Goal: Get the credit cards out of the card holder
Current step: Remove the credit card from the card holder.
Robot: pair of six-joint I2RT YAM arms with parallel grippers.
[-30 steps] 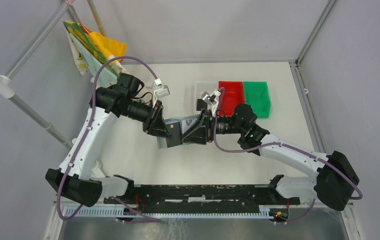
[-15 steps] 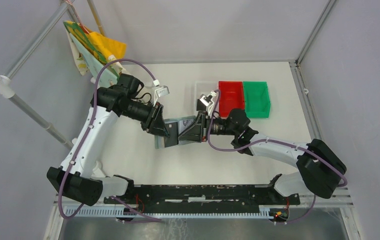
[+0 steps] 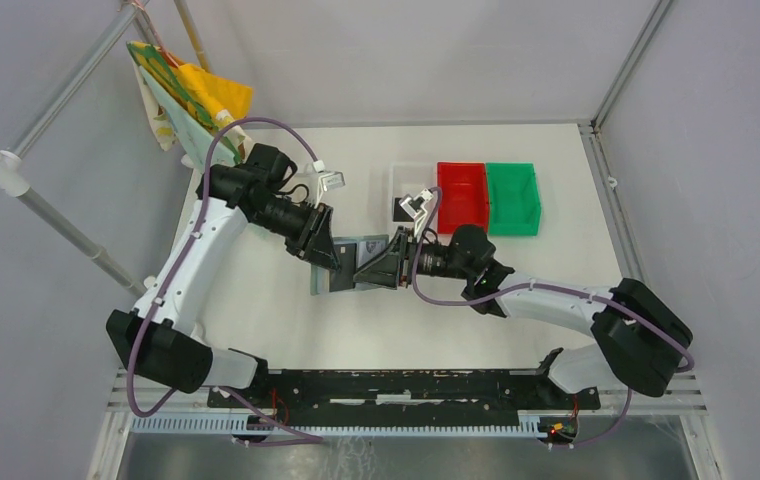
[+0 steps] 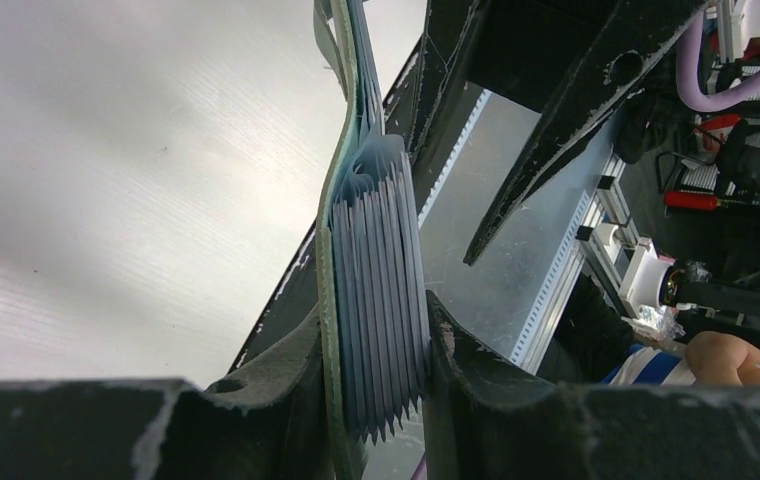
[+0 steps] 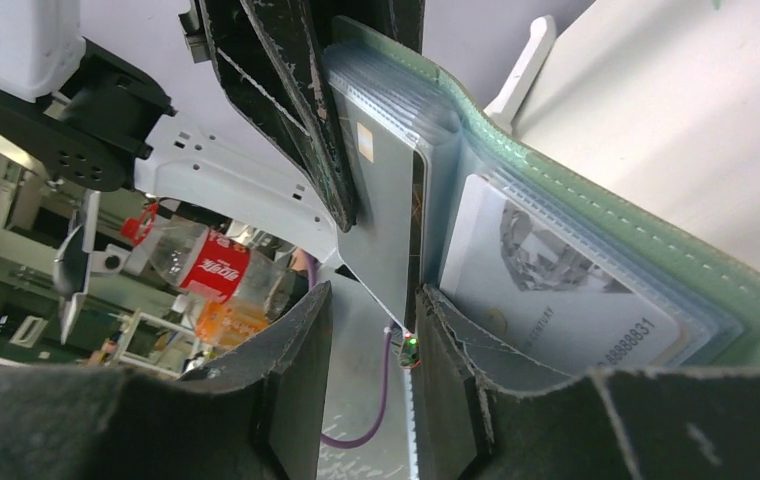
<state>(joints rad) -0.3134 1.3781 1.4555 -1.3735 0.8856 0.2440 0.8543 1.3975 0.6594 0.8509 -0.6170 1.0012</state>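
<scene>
grey-green card holder (image 5: pixel 656 240), red bin (image 3: pixel 466 205), green bin (image 3: pixel 512 198)

Robot lab: grey-walled cell (image 3: pixel 406 50) with aluminium frame posts (image 3: pixel 631 60).

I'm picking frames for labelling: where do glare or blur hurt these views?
Top external: even light, sharp throughout. Left wrist: table glares white, left fingers blur darkly, card holder sleeves look crisp. Right wrist: right fingers are soft, digits on the silvery-white card readable.
</scene>
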